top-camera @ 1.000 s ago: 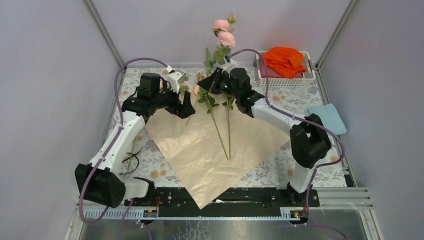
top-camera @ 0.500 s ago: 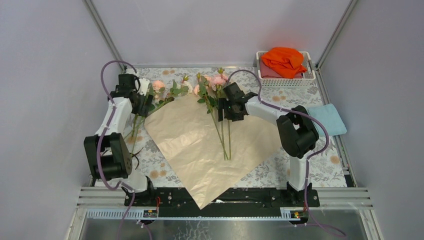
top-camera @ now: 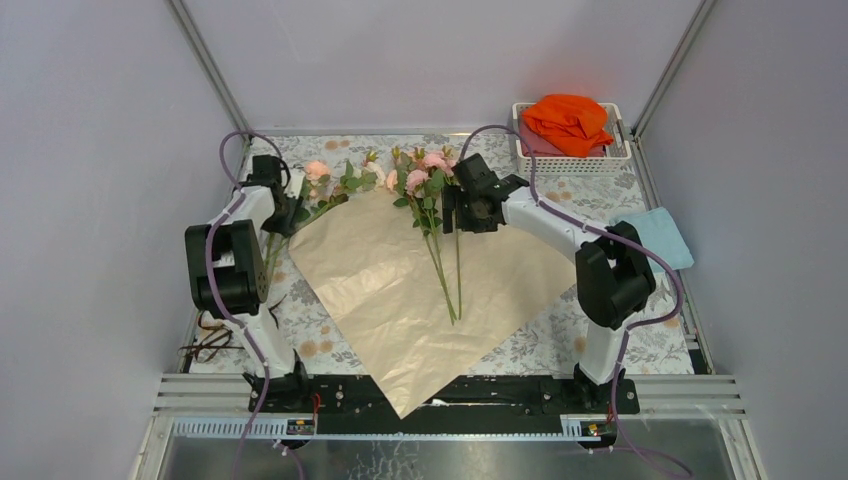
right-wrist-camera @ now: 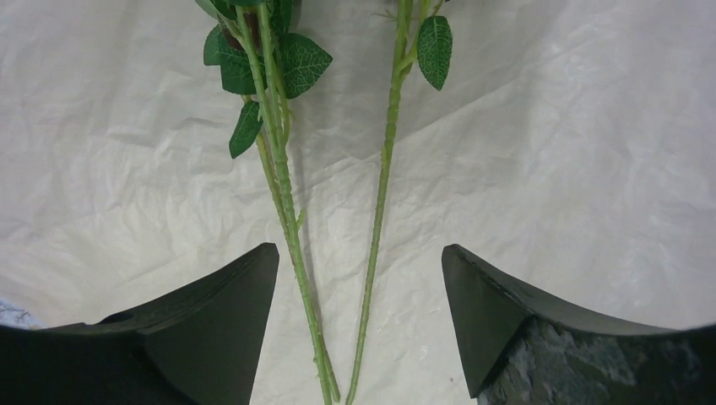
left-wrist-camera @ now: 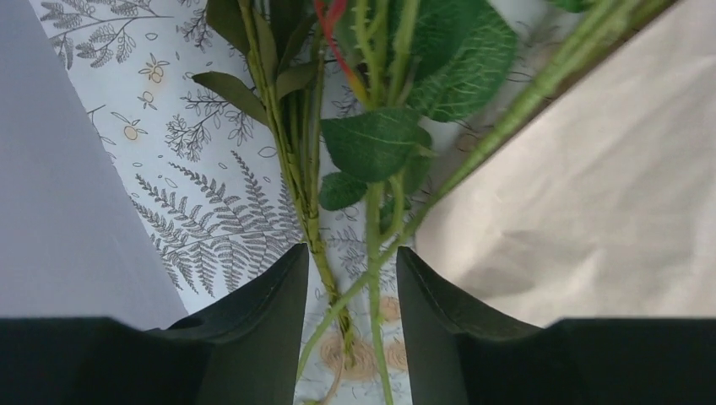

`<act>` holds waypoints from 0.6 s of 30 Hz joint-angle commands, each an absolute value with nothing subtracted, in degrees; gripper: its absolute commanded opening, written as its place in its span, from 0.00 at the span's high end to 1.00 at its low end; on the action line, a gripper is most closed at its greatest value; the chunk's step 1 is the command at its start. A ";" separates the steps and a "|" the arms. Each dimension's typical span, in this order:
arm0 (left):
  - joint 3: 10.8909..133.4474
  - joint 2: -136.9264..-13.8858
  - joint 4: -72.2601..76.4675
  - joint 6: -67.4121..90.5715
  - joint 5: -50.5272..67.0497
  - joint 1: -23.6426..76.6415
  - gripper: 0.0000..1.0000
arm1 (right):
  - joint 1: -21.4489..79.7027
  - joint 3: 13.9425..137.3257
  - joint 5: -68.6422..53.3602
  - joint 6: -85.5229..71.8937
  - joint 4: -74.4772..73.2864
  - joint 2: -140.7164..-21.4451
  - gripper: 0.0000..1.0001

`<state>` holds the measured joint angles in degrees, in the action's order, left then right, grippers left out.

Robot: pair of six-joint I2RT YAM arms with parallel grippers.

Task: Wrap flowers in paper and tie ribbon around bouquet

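1. The paper (top-camera: 400, 300) lies flat on the tabletop (top-camera: 650, 345), pale tan face up. It is turned like a diamond, and its near corner hangs past the front edge between the two arm bases.
2. On the sheet lie three long stems of the flowers (top-camera: 422, 185). Their cut ends almost meet near the sheet's middle, and they spread apart toward the far side.
3. The right gripper (right-wrist-camera: 360, 253) hangs over those three stems near the paper's far corner. Its jaws stand wide, one on each side of the three, and touch no stem.
4. A blue cloth (top-camera: 655, 235) lies at the tabletop's right edge, beside the right arm's elbow.
5. The left gripper (left-wrist-camera: 350, 253) is low at the paper's left corner, over a second bunch (top-camera: 335, 185) that lies mostly off the sheet on the fern-printed covering. Its jaws are narrow, with several green stems running between them (a gap shows, so no firm pinch).
6. Pink blooms (top-camera: 436, 160) of the first group reach just past the paper's far corner.
7. In the far right corner a white basket (top-camera: 620, 160) holds an orange cloth (top-camera: 568, 118).
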<state>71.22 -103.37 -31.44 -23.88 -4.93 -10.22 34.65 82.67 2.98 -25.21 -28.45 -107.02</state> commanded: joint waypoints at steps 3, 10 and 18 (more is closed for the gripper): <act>73.21 -104.19 -25.63 -21.69 -1.03 -16.20 0.51 | 34.72 86.11 7.33 -24.40 -32.27 -103.21 0.21; 72.65 -106.03 -27.17 -20.82 5.25 -18.50 0.43 | 34.77 88.76 7.82 -23.19 -34.42 -105.70 0.21; 70.14 -96.36 -27.71 -20.26 14.79 -18.41 0.51 | 34.89 89.47 9.30 -21.79 -35.57 -106.97 0.21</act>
<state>70.24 -101.97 -29.15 -21.06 8.21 -18.63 34.68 87.13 7.05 -23.33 -34.09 -106.15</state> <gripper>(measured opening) 0.504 0.789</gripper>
